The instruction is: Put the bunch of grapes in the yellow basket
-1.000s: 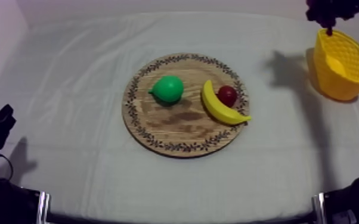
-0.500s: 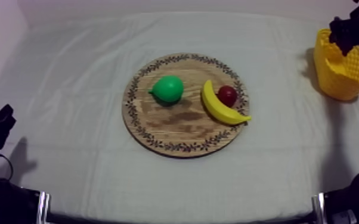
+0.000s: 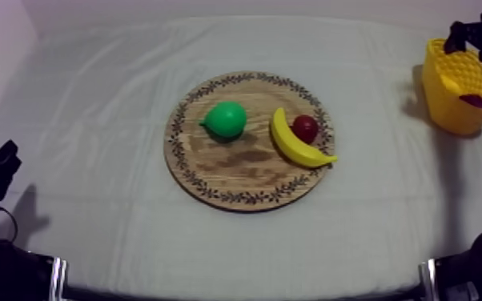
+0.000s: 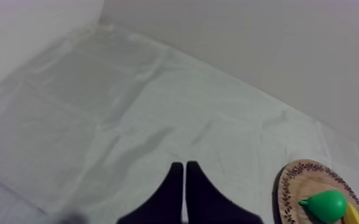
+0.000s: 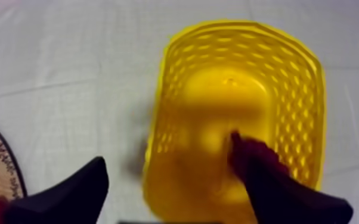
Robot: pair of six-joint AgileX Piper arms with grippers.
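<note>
Bunch of grapes [image 3: 477,102]: lies inside yellow basket [image 3: 444,112]. Probably light, stiff, knobbly; grip across the middle. Right gripper [image 5: 170,167]: fingers wide, empty, above basket. Left gripper [image 4: 185,174]: fingers together.

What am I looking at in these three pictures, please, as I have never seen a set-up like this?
It is a robot with two arms, one at each side of a cloth-covered table. One picture looks down from above; the other two are taken from the arms' wrists. Each arm ends in a tool with two black fingers. The left tool is shut on nothing. The right tool is open above the yellow basket, where the grapes lie. On the round wooden board are a pear, a banana and a small red fruit. Nothing is held.
</note>
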